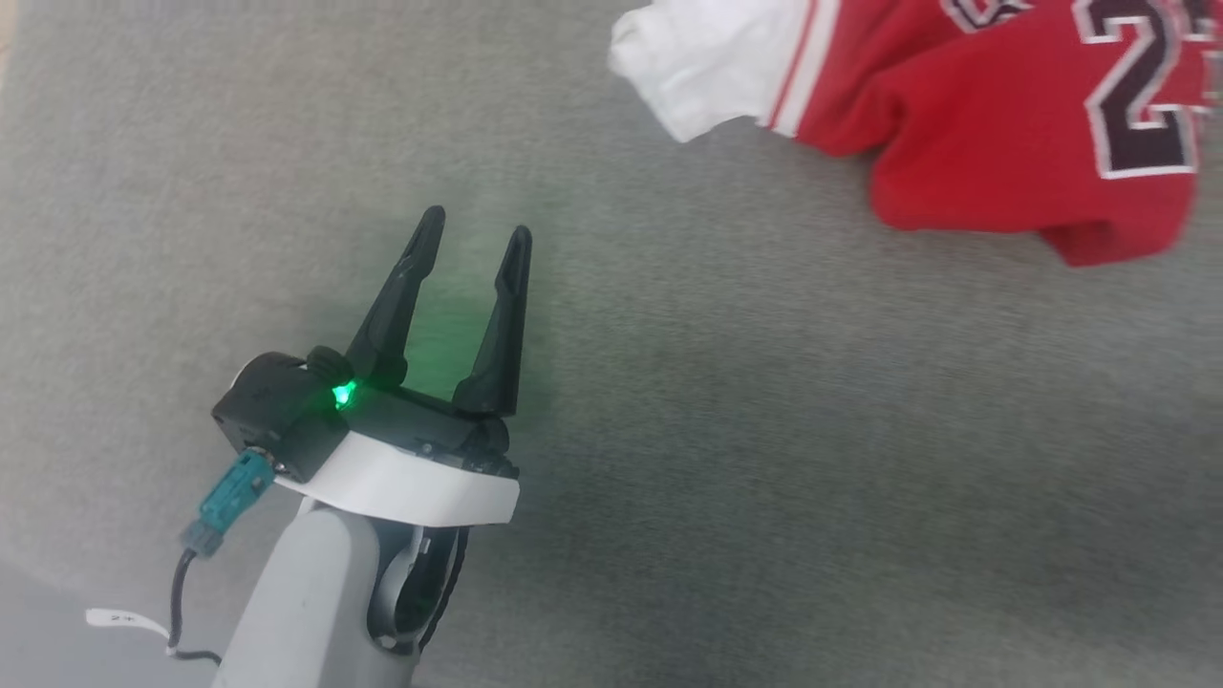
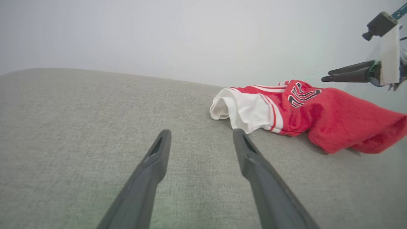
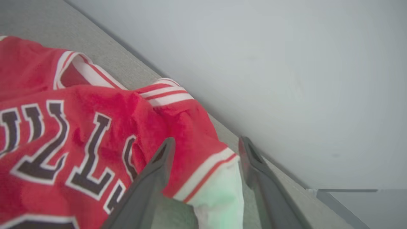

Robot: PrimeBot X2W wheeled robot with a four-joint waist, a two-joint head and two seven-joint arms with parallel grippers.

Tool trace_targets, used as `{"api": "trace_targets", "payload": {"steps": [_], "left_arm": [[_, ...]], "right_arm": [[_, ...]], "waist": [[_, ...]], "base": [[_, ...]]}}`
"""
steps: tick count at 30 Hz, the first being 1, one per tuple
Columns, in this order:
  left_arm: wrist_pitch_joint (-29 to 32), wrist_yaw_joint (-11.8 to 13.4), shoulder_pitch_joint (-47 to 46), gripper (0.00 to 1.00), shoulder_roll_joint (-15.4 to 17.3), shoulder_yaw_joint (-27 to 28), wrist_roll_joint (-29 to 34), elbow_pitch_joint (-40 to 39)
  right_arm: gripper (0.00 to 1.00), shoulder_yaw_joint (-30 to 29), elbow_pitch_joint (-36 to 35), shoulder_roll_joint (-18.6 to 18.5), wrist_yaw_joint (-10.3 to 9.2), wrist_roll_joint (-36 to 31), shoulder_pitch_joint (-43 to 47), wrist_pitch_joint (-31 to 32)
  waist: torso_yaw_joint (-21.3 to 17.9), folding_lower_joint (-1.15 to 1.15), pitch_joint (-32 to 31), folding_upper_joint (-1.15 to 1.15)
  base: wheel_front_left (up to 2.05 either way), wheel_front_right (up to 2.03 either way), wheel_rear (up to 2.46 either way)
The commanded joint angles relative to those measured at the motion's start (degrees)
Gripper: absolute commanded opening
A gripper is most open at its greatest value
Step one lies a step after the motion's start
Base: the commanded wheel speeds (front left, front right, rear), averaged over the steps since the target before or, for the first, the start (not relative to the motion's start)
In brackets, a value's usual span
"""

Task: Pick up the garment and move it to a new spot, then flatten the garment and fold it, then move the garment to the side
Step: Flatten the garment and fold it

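The garment (image 1: 994,143), a red shirt with white sleeves and a dark "23", lies crumpled at the top right of the grey fabric surface (image 1: 669,430). My left gripper (image 1: 478,227) stands open and empty at the lower left, well apart from the shirt. In the left wrist view its own fingers (image 2: 201,132) point at the garment (image 2: 334,117), with the white sleeve just past the right fingertip. My right gripper (image 2: 327,75) hovers above the shirt's far side. In the right wrist view that gripper (image 3: 207,140) is open, with a striped sleeve edge of the garment (image 3: 79,127) lying between its fingers.
The grey surface ends at a far edge (image 3: 140,68) just behind the shirt, with a pale wall (image 3: 286,63) beyond it. Bare fabric stretches across the left and front of the surface.
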Motion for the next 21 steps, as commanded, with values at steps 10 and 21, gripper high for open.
{"api": "trace_targets", "payload": {"steps": [10,21], "left_arm": [[-0.2,-0.1,1.4,1.0,1.1,0.5,0.8,0.2],[1.1,-0.1,-2.3,1.0,9.8,-4.4,2.0,-0.3]], "right_arm": [[1.0,6.1,-23.6,-15.7,-0.03,10.9,8.0,3.0],[1.0,0.1,-28.3,-17.1,-0.03,13.6,24.6,-18.7]], "waist": [[-5.9,0.0,-3.9,0.0],[-9.4,0.0,-11.1,0.0]], "base": [[0.0,0.0,0.0],[0.0,0.0,0.0]]}}
